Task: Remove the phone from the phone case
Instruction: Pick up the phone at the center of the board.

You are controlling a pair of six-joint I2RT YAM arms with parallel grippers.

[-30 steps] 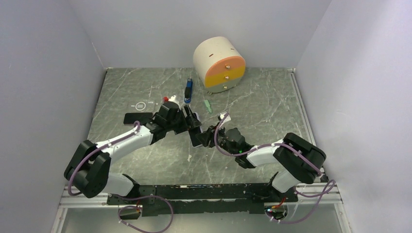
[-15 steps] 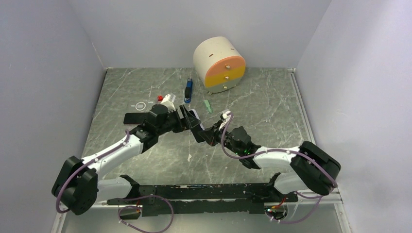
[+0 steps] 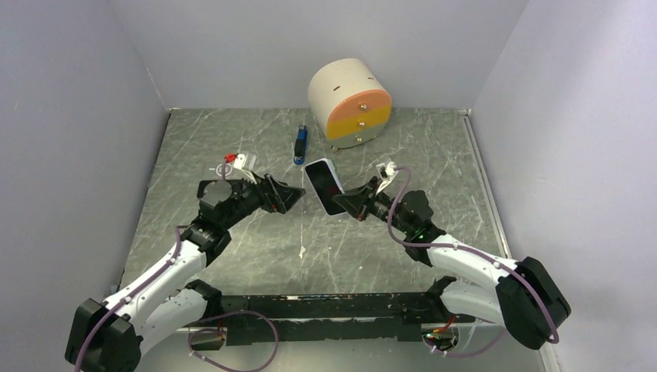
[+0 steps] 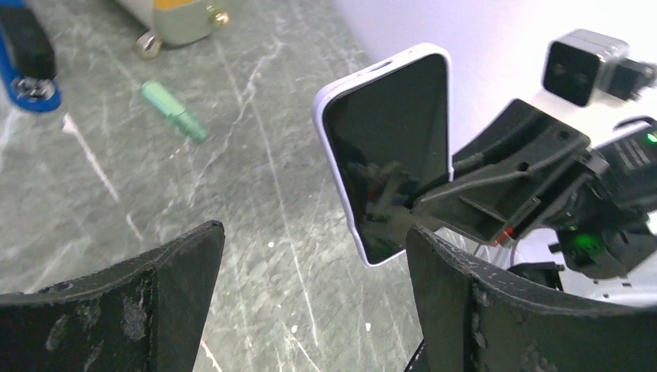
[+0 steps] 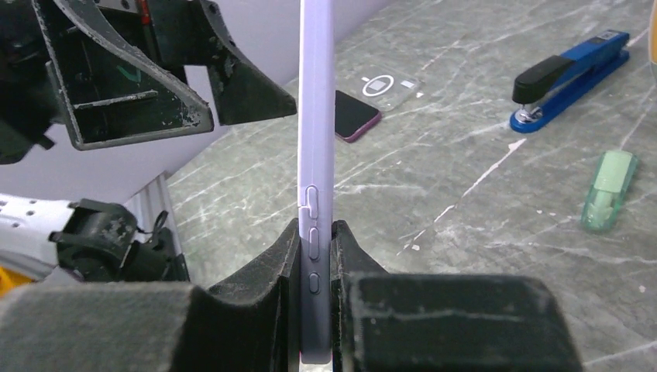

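Top view: the cased phone (image 3: 324,184) hangs above the desk (image 3: 418,163), a blue stapler (image 3: 300,145) just beyond it, long axis tilted upward, lower end clenched in the right claw (image 3: 346,204); the left claw (image 3: 293,194) gapes empty just left of it, so probably takes over the phone next; left wrist view alone shows the dark screen facing that claw; right wrist view alone shows the lilac case edge-on, side buttons at the grip

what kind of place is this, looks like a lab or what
Most likely a robot test cell in a lab, not a home or office: plain walls box in a marble-patterned table, and unrelated props like a stapler and a small drawer unit sit on it.
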